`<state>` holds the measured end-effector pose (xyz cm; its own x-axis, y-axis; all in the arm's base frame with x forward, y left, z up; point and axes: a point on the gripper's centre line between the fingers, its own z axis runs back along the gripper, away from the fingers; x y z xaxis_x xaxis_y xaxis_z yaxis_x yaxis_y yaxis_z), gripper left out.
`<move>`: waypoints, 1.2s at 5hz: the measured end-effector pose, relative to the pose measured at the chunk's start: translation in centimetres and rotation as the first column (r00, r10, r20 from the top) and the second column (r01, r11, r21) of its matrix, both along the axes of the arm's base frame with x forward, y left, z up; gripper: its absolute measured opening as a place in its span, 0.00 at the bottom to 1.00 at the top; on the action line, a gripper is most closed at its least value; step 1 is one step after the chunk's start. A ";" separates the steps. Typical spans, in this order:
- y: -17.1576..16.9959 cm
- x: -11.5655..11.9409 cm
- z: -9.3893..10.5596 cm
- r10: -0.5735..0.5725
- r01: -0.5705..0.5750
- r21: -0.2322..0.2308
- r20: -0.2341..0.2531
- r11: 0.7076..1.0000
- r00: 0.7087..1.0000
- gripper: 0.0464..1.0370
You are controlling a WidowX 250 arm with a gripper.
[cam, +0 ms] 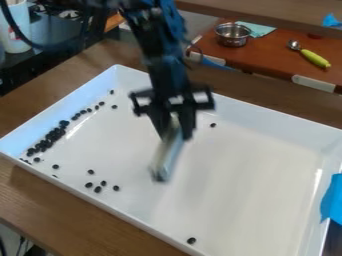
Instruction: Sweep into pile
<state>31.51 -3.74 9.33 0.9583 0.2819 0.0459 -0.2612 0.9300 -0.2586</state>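
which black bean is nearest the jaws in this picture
The lone black bean just right of the jaws, toward the tray's far side; the others lie farther off, to the left or down near the front edge.

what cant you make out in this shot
All in the camera view:
Tool in the gripper: exact shape, blurred
Dark beads bunched along the left wall: count, small and overlapping
Some beads at the near rim: partly hidden by it
White tray: near right corner, cut off by the bottom edge
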 end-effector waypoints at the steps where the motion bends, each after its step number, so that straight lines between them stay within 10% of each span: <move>1: -3.3 -1.0 -1.3 -0.030 0.030 0.002 0.010 1.000 1.000 0.33; 6: -6.4 -1.7 -3.6 -0.071 0.061 0.080 0.130 0.995 0.989 0.33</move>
<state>29.79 -10.12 5.74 0.9588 0.2087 0.1928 -0.1662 0.9624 -0.2150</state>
